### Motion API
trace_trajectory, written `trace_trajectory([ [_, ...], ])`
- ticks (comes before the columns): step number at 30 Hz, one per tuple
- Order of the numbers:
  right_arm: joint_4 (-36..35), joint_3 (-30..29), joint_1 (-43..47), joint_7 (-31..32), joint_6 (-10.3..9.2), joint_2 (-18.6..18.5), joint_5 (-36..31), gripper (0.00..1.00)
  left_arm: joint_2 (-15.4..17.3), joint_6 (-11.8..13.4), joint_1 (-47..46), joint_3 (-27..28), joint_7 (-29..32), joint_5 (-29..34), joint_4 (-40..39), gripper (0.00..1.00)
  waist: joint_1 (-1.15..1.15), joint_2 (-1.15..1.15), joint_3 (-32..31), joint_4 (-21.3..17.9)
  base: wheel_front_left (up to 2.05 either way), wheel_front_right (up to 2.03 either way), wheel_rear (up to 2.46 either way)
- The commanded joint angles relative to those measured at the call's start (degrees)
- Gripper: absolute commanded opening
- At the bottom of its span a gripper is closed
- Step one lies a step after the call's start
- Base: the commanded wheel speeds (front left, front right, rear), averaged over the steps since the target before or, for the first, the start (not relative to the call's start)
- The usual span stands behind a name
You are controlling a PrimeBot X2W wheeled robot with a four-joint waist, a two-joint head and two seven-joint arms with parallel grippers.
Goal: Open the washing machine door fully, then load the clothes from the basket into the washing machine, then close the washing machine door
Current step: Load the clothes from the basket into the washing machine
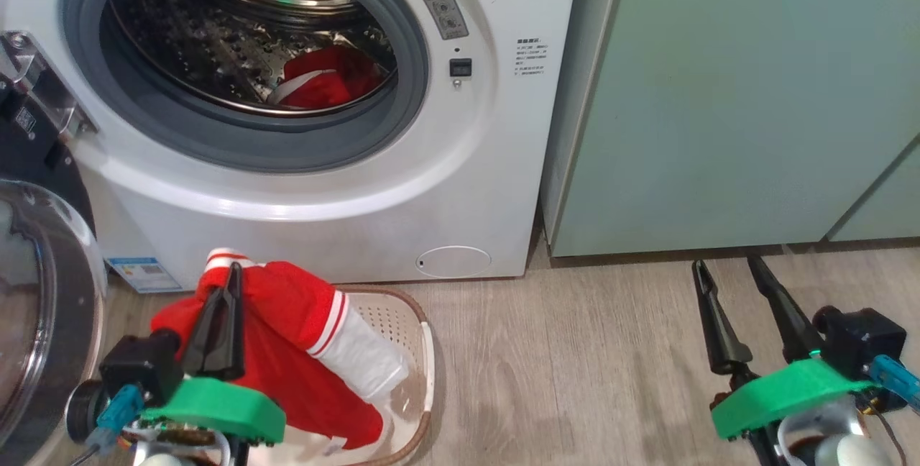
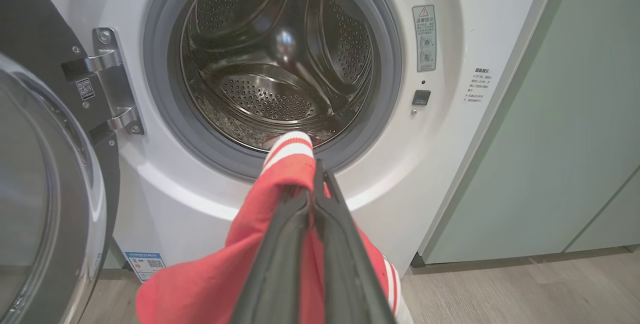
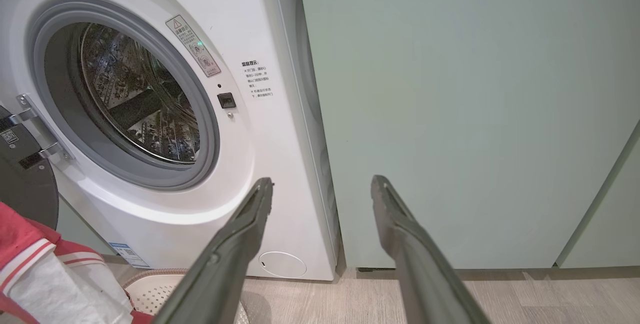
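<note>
Left end effector clamped tight on the clothes — the red garment hangs from it over the basket, which sits on the floor at the foot of the washing machine. More red fabric lies in the drum. Washing machine door stands open at left. Right end effector spread wide, empty — over floor near the green cabinet.

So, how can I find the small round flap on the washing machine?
Start at the big white washing machine beside the pale green cabinet. Go to the bottom right corner of its front. The flap there is a plain white oval outline, unlike the blue sticker at the bottom left.
</note>
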Motion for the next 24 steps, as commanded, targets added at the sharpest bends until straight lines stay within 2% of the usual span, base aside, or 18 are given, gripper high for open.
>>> trace_trajectory([
  [1, -2.42, 1.30, -1.17, 0.18, 0.00, -0.21, -0.37, 1.00, 1.09, 0.53, -1.95, 2.18, -0.05, 0.36, -2.44, 0.00, 0.01, 0.00, -0.10, -0.05, 0.00, 0.00, 0.00],
  [24, -3.20, 1.93, -2.39, -0.04, 0.00, -0.21, 0.01, 1.00, 1.41, 0.38, -5.42, 1.88, -0.06, -0.96, -0.98, 0.00, 0.01, 0.00, 2.27, -0.36, 0.00, 0.00, 0.00],
])
